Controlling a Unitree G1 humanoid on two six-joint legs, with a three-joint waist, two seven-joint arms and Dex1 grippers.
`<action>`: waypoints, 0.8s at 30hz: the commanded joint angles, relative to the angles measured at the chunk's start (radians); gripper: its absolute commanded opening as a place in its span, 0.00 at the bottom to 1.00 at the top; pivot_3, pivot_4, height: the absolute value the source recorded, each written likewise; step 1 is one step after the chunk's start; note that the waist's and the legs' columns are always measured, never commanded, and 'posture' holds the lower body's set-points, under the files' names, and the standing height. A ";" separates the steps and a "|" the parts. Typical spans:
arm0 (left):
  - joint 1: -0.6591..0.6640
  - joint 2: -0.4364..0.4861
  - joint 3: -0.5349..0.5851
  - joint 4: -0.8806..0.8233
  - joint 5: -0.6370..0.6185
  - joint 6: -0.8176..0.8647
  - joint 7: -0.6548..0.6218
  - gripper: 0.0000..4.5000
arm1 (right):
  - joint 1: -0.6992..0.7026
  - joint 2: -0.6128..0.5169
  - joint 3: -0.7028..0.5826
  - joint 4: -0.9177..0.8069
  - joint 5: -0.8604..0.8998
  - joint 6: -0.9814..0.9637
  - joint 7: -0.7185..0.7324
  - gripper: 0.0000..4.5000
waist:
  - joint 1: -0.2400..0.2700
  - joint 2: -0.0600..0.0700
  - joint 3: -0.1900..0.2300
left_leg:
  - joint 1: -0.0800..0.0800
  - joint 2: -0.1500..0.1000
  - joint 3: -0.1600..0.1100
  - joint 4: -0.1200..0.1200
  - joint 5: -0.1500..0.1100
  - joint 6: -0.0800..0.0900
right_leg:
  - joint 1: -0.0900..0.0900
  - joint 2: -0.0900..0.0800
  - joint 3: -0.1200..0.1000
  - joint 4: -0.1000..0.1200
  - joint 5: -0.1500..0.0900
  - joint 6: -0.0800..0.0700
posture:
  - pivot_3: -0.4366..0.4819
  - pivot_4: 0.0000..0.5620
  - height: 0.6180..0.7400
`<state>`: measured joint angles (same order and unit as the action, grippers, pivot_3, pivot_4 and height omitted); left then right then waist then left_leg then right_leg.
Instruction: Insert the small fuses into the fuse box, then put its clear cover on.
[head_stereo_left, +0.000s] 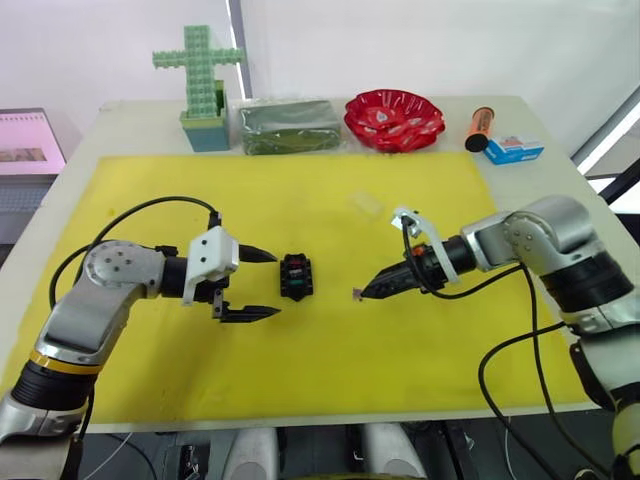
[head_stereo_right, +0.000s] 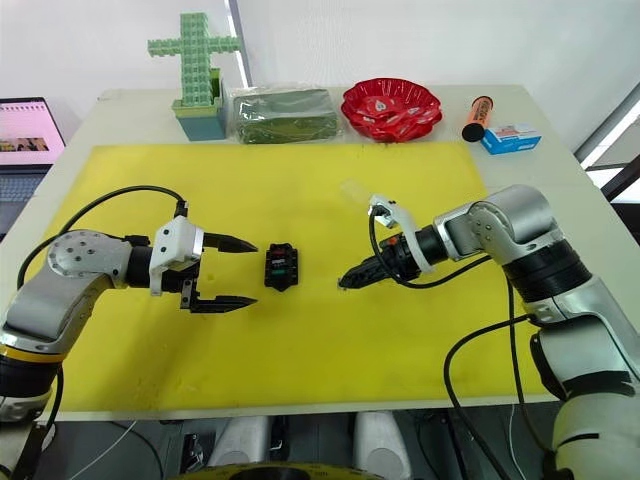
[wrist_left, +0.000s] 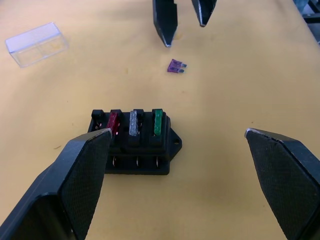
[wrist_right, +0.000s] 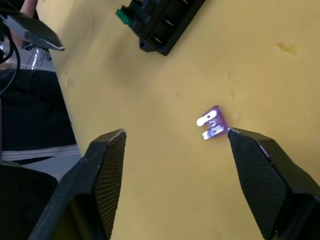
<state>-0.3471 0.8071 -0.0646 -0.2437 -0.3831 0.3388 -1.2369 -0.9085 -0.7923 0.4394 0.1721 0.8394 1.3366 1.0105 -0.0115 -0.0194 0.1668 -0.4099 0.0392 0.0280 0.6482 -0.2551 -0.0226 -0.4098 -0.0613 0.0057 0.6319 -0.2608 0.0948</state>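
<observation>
The black fuse box (wrist_left: 135, 145) lies on the yellow mat (head_stereo_left: 300, 380), with a red fuse (wrist_left: 113, 122), a grey fuse (wrist_left: 134, 122) and a green fuse (wrist_left: 157, 122) standing in its slots. My left gripper (head_stereo_left: 277, 284) is open just left of the box, its fingers apart and holding nothing. A loose mauve fuse (wrist_right: 212, 122) lies flat on the mat right of the box. My right gripper (wrist_right: 176, 132) is open low over it, and one fingertip (wrist_right: 235, 135) sits right beside the fuse. The clear cover (wrist_left: 37, 44) rests on the mat farther back.
Along the table's back edge stand a green block cross (head_stereo_left: 200, 80), a dark green packet (head_stereo_left: 290, 125), a red bowl (head_stereo_left: 393, 118), an orange tube (head_stereo_left: 479, 128) and a blue-and-white box (head_stereo_left: 513, 150). A laptop (head_stereo_left: 25, 140) sits off the table's left.
</observation>
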 joint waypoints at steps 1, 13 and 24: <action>-0.006 0.005 0.007 -0.018 -0.008 -0.007 0.000 1.00 | -0.031 0.028 -0.006 0.043 -0.054 -0.014 0.051 0.79 | 0.001 0.000 0.000 | 0.000 0.000 0.000 0.000 0.000 0.000 | 0.000 0.000 0.000 0.000 0.000 0.000 | 0.48 0.27 1.00; 0.005 0.009 0.013 -0.020 0.001 -0.012 0.011 1.00 | -0.018 0.070 0.004 0.086 -0.163 -0.004 0.153 0.79 | 0.001 0.000 0.000 | 0.000 -0.001 0.000 0.000 0.000 0.000 | 0.000 0.000 0.000 0.000 0.000 0.000 | 0.48 0.27 1.00; 0.016 0.006 0.011 -0.017 0.010 -0.023 0.028 1.00 | -0.012 0.098 -0.006 0.102 -0.187 0.023 0.172 0.79 | 0.000 0.000 0.000 | 0.000 -0.001 0.000 0.000 0.000 0.000 | 0.000 0.000 0.000 0.000 0.000 0.000 | 0.48 0.27 1.00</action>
<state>-0.3269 0.8072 -0.0645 -0.2435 -0.3784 0.3339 -1.2157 -0.9105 -0.7052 0.4518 0.2670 0.6514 1.3488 1.1716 -0.0114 -0.0193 0.1668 -0.4098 0.0386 0.0278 0.6486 -0.2551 -0.0226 -0.4095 -0.0614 0.0056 0.6323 -0.2608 0.0949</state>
